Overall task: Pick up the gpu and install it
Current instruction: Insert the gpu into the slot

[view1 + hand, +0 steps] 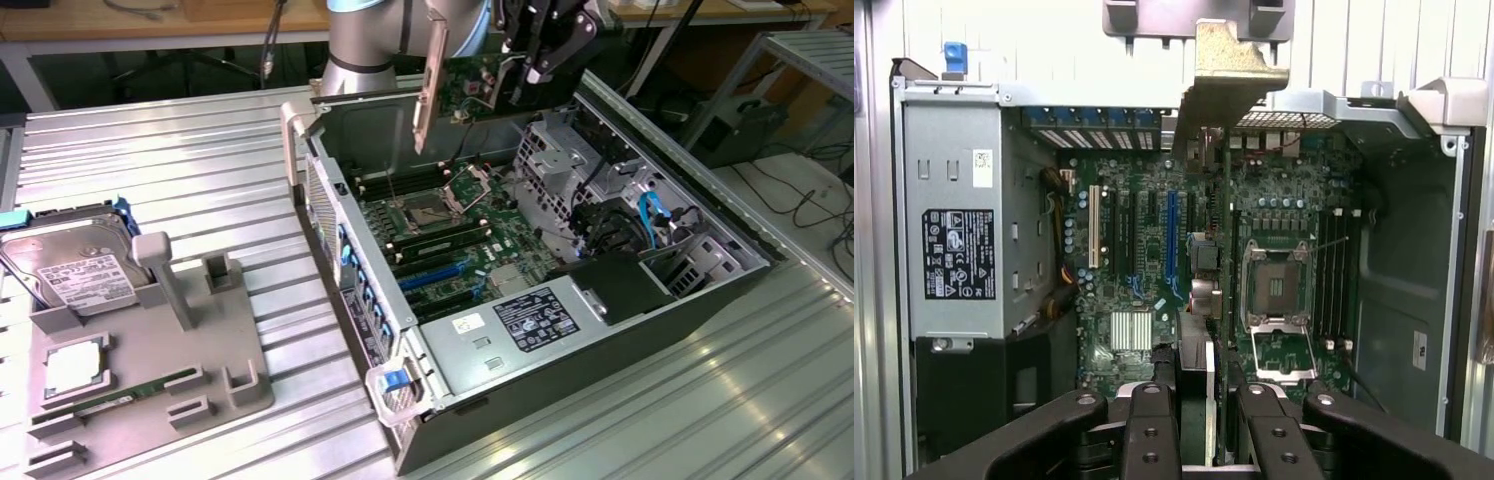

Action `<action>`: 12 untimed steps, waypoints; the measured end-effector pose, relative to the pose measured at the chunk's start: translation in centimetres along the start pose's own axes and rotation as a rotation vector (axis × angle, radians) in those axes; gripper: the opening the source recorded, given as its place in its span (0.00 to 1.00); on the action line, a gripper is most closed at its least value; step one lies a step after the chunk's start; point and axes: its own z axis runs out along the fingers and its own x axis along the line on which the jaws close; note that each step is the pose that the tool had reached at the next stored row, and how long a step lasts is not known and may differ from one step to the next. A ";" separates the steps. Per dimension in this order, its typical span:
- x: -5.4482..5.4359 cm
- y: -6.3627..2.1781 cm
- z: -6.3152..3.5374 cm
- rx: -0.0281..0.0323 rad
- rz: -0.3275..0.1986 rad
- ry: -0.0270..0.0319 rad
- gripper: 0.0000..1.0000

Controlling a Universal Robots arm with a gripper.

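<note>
In the upper middle of the exterior view, the gpu (470, 90) is held edge-down, clamped in the hand (531, 68) above the open computer case (304, 170), apparently so that it can be lined up with the blue expansion slot (1171, 235).

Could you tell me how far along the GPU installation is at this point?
Pick-up looks done: the end effector is shut on the gpu, held in the air. In hand: the card hangs above the open computer case. Left: seating it; it is not in any motherboard slot.
</note>
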 end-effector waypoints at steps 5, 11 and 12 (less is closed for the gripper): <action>0.0 0.00 0.12 -0.0001 -0.007 0.0001 0.28; 0.0 0.00 0.28 -0.0002 -0.012 0.0001 0.28; 0.0 0.00 0.31 -0.0002 -0.013 0.0001 0.28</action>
